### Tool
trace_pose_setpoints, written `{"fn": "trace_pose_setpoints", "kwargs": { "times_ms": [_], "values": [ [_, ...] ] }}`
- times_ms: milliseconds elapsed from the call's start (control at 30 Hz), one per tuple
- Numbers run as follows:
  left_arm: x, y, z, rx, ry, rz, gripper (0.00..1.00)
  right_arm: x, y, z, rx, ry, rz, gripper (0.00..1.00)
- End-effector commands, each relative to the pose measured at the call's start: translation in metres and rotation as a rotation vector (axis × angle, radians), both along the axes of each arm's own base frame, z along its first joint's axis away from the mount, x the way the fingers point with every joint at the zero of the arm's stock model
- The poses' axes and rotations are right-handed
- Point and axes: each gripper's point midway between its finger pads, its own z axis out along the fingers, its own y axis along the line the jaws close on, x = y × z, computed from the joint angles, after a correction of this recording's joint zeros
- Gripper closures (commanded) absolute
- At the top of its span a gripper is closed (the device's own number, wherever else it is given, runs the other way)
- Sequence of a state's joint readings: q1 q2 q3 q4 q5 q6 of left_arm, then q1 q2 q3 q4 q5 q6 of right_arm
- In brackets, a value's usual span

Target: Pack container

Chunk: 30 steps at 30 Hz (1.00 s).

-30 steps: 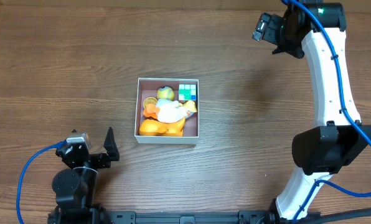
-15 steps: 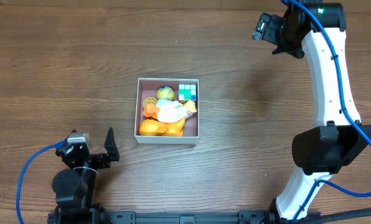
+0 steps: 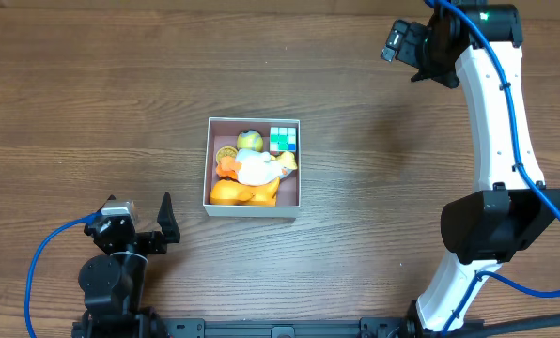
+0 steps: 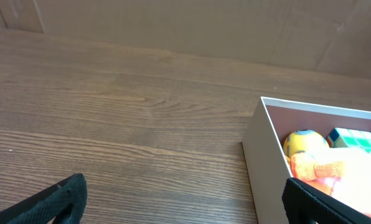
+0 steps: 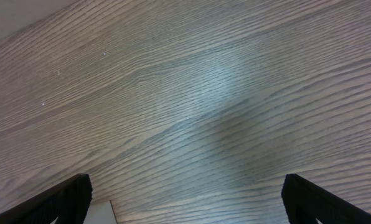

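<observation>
Nothing moved: packed container [image 3: 252, 212], centre, lies up-right of nearer left gripper [image 3: 141, 225], open and empty like right gripper [image 3: 399, 45].

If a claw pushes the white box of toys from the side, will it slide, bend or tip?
The container would probably slide, not tip: it is shallow and wide on a smooth wooden table. Its thin walls look like card, so they may bend inward. The heaped toys might shift.
</observation>
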State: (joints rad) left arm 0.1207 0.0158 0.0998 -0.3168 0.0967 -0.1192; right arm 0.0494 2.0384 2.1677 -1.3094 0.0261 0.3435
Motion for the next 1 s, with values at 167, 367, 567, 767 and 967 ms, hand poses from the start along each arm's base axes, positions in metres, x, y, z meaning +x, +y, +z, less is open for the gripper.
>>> {"fn": "trace_pose_setpoints", "kwargs": {
  "times_ms": [167, 367, 567, 767, 967],
  "values": [
    [0.000, 0.002, 0.002, 0.024, -0.013, 0.005, 0.00, 0.003, 0.001, 0.009, 0.004, -0.028, -0.007, 0.00],
    [0.000, 0.002, 0.002, 0.023, -0.012, 0.005, 0.00, 0.000, -0.002, 0.010, -0.014, -0.024, -0.002, 0.00],
    [0.000, 0.002, 0.002, 0.023, -0.012, 0.005, 0.00, -0.038, -0.011, 0.107, -0.040, -0.252, -0.025, 0.00],
    [0.000, 0.002, 0.002, 0.023, -0.012, 0.005, 0.00, -0.111, -0.027, 0.191, -0.082, -0.658, -0.072, 0.00],
    [0.000, 0.002, 0.002, 0.023, -0.012, 0.005, 0.00, -0.188, -0.029, 0.158, -0.063, -0.894, -0.072, 0.00]
  ]
}}
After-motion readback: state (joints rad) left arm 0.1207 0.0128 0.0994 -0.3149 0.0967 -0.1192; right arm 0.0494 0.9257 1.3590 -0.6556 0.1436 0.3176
